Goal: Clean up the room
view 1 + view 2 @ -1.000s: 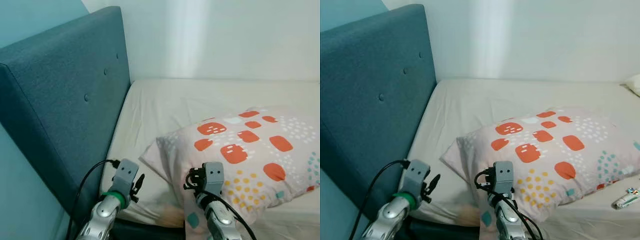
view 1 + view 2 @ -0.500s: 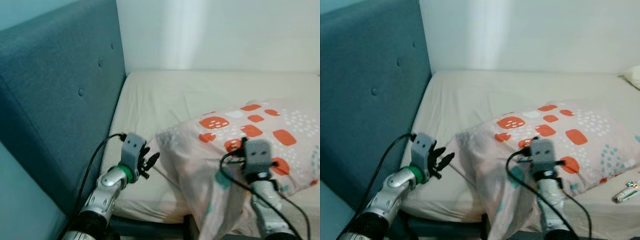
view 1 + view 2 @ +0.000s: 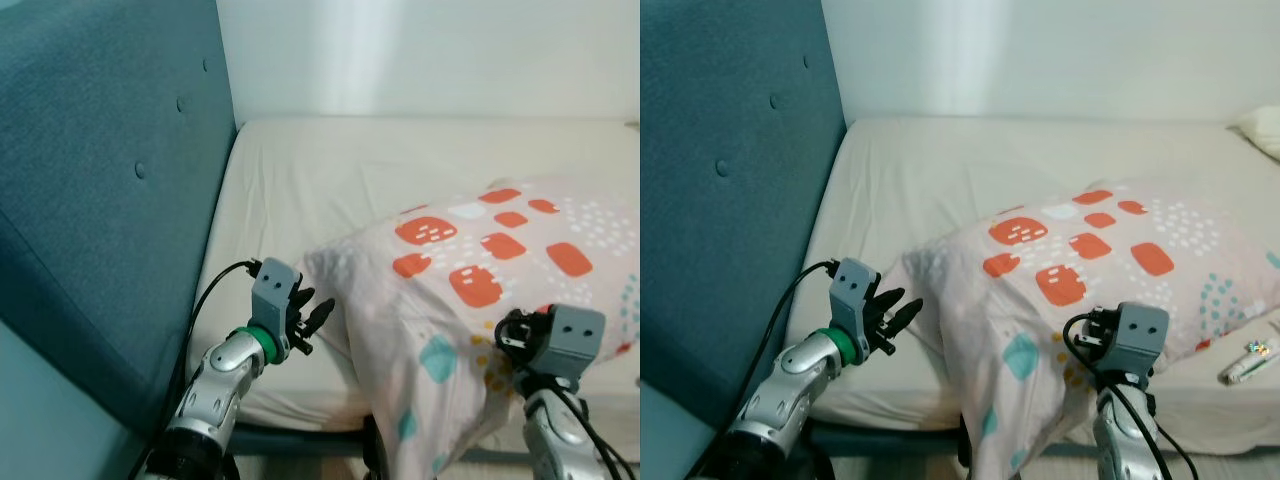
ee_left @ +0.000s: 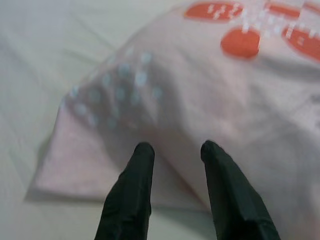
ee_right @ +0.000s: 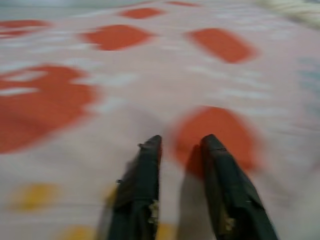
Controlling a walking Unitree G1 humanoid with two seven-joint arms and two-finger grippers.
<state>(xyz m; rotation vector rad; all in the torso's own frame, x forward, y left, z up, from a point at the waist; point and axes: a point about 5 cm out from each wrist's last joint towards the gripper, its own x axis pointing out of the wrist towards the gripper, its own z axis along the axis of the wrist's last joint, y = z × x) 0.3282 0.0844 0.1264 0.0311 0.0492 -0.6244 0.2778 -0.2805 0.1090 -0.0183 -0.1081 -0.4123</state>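
Note:
A pale pink pillow (image 3: 480,270) with orange patches and small dots lies on the bed. Its near corner (image 3: 425,420) droops over the bed's front edge. My left gripper (image 3: 315,318) is open beside the pillow's left corner. In the left wrist view its fingertips (image 4: 144,150) reach that dotted corner (image 4: 115,95), with nothing between them. My right gripper (image 5: 180,142) is open at the pillow's front right, with its fingertips (image 5: 210,142) against the fabric over an orange patch. Its wrist (image 3: 560,340) stands in front of the pillow.
A teal buttoned headboard (image 3: 100,200) runs along the left side of the cream mattress (image 3: 400,170). A white wall stands behind the bed. A small tube-like item (image 3: 1250,362) lies on the sheet at the right, and another pale pillow (image 3: 1262,130) lies at the far right.
The camera has shifted. The pillow's near corner now hangs over the bed's front edge. My right gripper has moved right along the pillow, and my left gripper has come up to its left corner.

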